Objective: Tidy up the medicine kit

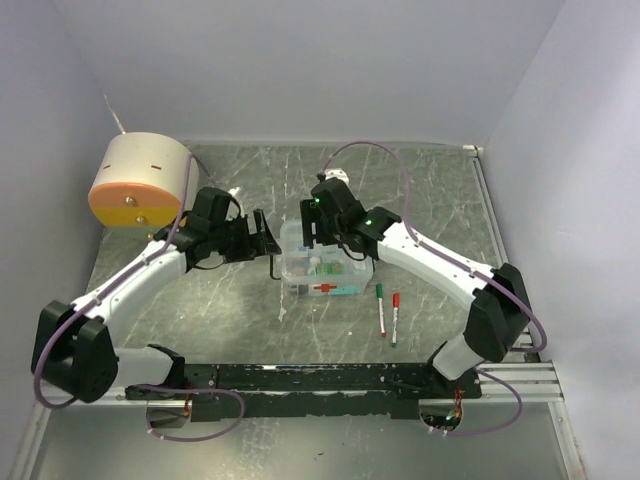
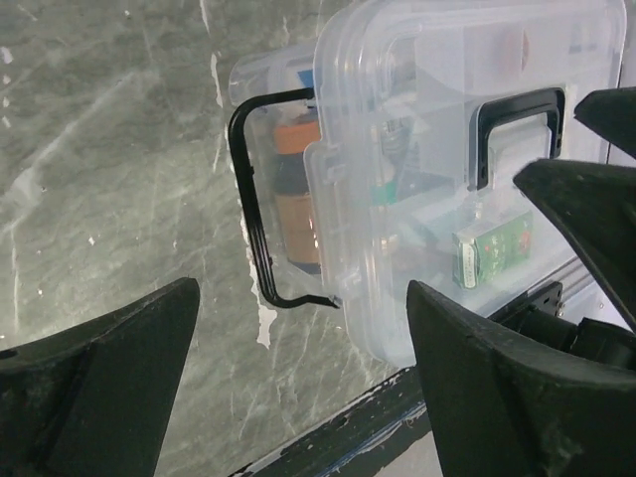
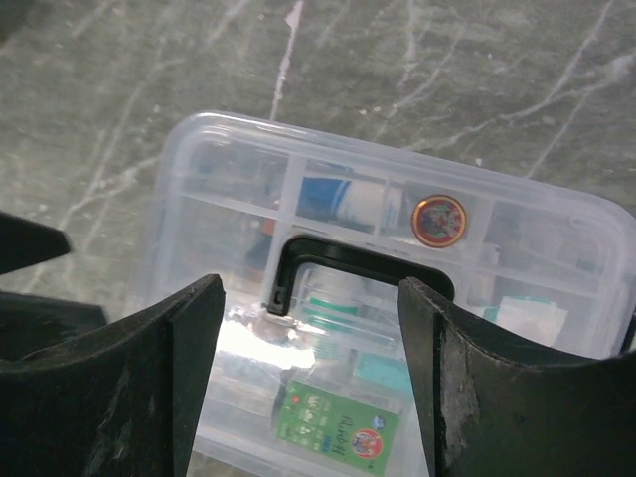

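Note:
The medicine kit (image 1: 325, 268) is a small clear box with a red cross on its near side, standing mid-table with its lid down. My left gripper (image 1: 267, 241) is just to its left, open (image 2: 303, 397) and empty. The kit's black side latch (image 2: 250, 209) stands swung out from the box (image 2: 437, 149). My right gripper (image 1: 314, 226) hovers over the lid (image 3: 229, 169), open (image 3: 313, 368), its fingers either side of the black top handle (image 3: 348, 260) without touching it. Through the lid I see a green packet (image 3: 338, 425) and a round red tin (image 3: 438, 220).
A round beige-and-orange drum (image 1: 140, 180) stands at the back left. A green-capped marker (image 1: 380, 307) and a red-capped marker (image 1: 395, 317) lie right of the kit, near the front. A black rail (image 1: 330, 378) runs along the near edge.

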